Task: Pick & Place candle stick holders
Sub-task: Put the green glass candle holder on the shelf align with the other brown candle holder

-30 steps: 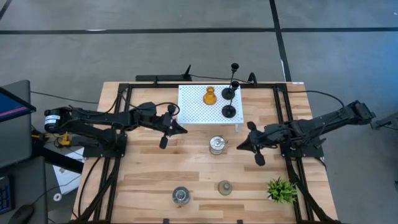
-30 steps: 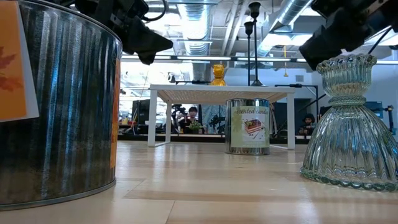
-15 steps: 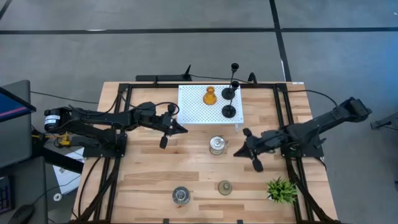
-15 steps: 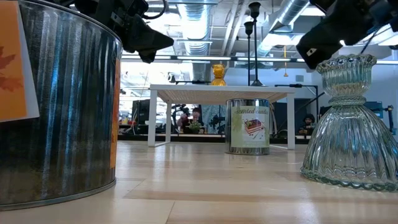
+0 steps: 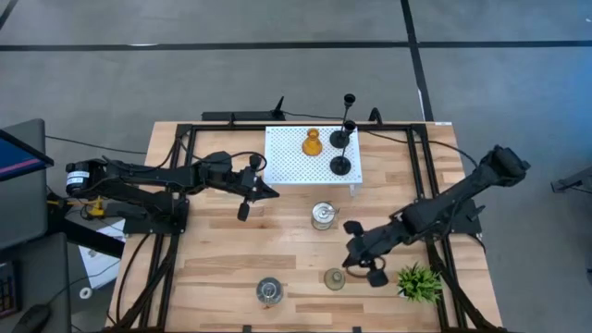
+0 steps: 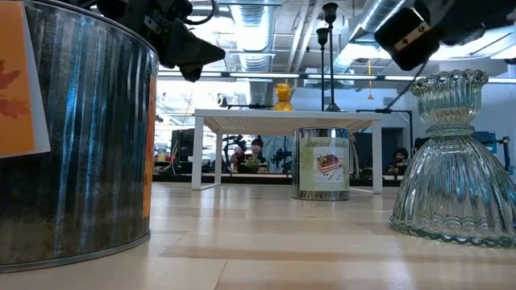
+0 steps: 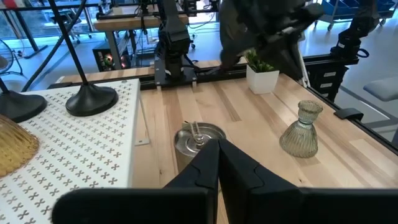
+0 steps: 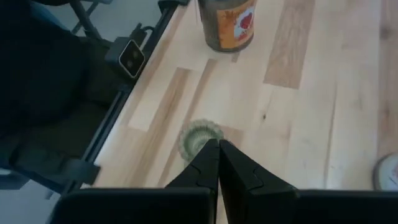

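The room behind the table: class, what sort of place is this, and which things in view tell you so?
Probably an indoor robotics lab or workshop: bare ducts overhead, a taped concrete floor, and more workbenches beyond the wooden table.

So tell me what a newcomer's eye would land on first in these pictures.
The white perforated stand at the table's far middle draws the eye, carrying an amber glass holder and two black thin-stemmed holders. Next, the right gripper, shut, reaching over the table's near side beside the grey-green glass holder, with a spiky green plant close by. The left gripper, shut, hangs beside the stand.
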Robot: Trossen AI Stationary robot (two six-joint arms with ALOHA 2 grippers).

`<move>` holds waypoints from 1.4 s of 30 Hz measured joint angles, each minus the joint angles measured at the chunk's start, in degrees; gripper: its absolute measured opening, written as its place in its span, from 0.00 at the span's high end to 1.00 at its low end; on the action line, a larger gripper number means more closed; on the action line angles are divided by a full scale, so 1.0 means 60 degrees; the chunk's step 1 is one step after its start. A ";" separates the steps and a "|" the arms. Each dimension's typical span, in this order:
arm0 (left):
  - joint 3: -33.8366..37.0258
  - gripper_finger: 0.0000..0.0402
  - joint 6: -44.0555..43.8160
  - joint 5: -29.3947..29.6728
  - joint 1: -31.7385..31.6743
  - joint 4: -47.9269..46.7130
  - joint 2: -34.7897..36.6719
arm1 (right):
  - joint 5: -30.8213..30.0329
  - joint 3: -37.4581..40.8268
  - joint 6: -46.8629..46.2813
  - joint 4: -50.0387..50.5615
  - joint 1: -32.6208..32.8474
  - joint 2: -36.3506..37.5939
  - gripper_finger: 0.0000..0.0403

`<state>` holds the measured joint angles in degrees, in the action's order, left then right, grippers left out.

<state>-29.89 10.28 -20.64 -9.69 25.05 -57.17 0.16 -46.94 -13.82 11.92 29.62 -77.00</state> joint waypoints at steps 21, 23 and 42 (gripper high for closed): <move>0.0000 0.98 -0.0484 -0.0001 0.0000 -0.0021 0.0004 | 0.0219 -0.2291 -0.1961 0.2120 0.0787 -0.2374 0.68; 0.0000 0.98 -0.0481 -0.0004 0.0000 -0.0022 0.0004 | 0.0139 -0.2288 -0.1963 0.2127 0.0893 -0.2371 0.66; 0.0000 0.98 -0.0481 -0.0003 0.0000 -0.0027 0.0004 | -0.0291 -0.2318 -0.1925 0.1398 0.0786 -0.3198 0.66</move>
<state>-29.89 7.40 -20.66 -9.69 24.89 -57.14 -1.58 -60.85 -25.36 20.31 34.33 -96.19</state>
